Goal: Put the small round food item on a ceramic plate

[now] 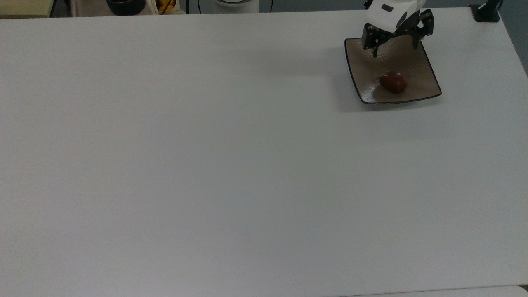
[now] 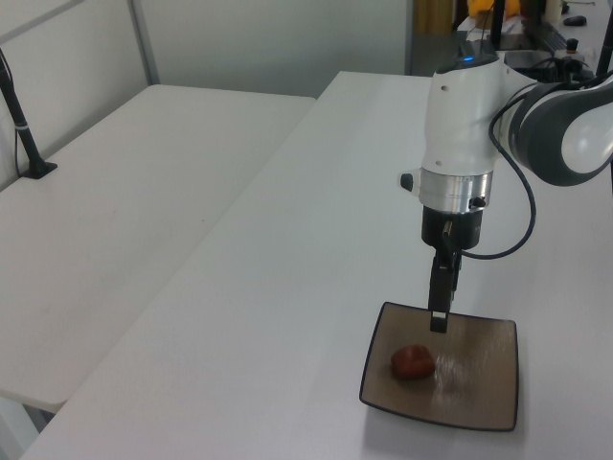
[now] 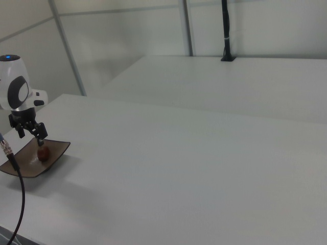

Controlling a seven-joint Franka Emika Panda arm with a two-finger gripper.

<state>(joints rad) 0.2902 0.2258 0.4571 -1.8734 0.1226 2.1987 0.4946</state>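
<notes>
Small round food item (image 1: 393,81) lies on ceramic plate (image 1: 425,78); hand (image 1: 396,44) hovers above, released, fingers spread.

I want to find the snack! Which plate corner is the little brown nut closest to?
In the top view, the nut sits nearest the plate's bottom-left corner, away from the gripper.

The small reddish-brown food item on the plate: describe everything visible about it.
The small glossy reddish-brown rounded food item is a smooth lump, far smaller than the dish under it. It lies loose on the square, shallow, brown ceramic plate with a thin dark rim, inside the rim, towards the plate's lower edge in the top view. Nothing else touches it: the black two-finger gripper hangs open above the plate's far part, clear of the item. In the left view it shows redder, beside a bright sheen on the glaze.
</notes>
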